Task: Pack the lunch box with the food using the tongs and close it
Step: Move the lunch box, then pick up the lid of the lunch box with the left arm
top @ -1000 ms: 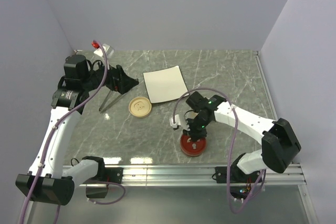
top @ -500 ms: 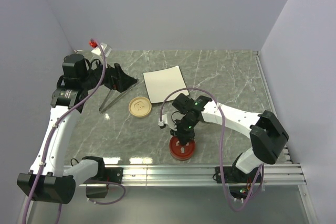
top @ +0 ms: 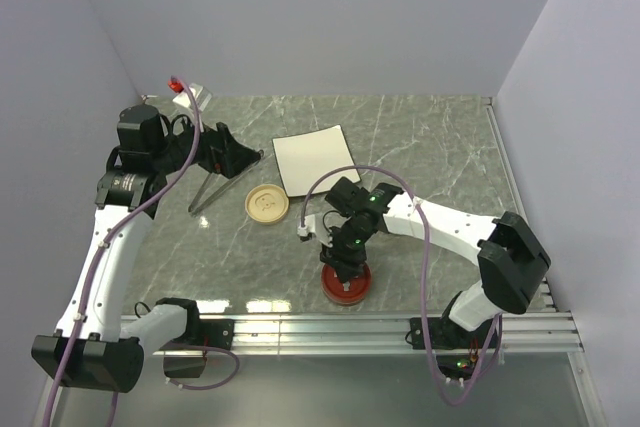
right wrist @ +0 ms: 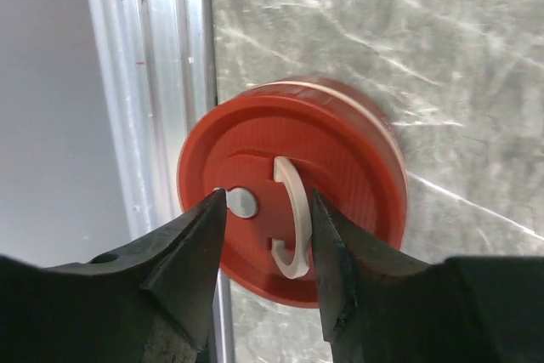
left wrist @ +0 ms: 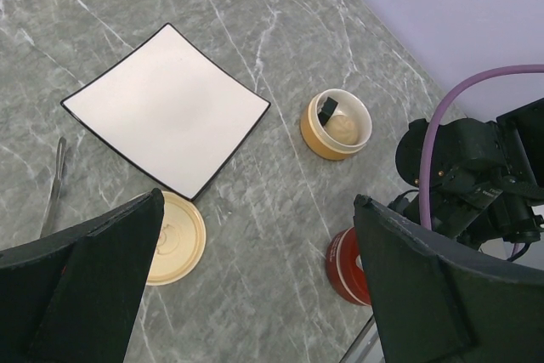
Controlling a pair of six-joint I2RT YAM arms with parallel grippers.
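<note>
The lunch box's red round tub (top: 345, 284) stands near the table's front edge with its red lid (right wrist: 293, 184) on. My right gripper (right wrist: 268, 210) hangs straight over it, open, one jaw on each side of the lid's white ring handle (right wrist: 293, 223). A yellow round tub (left wrist: 337, 125) holds food: a pale rounded piece (left wrist: 347, 129) and a dark piece (left wrist: 327, 108). The silver tongs (top: 213, 184) lie on the table at the left. My left gripper (top: 232, 154) hovers above them, wide open and empty.
A white square plate (top: 315, 159) lies bare at the middle back. A beige round lid (top: 267, 203) lies flat between the plate and the tongs. The aluminium rail (top: 350, 327) runs along the front edge right beside the red tub.
My right gripper carried the red tub to the left and slightly nearer the front rail, then spread its jaws off the ring handle. The left arm barely moved.
</note>
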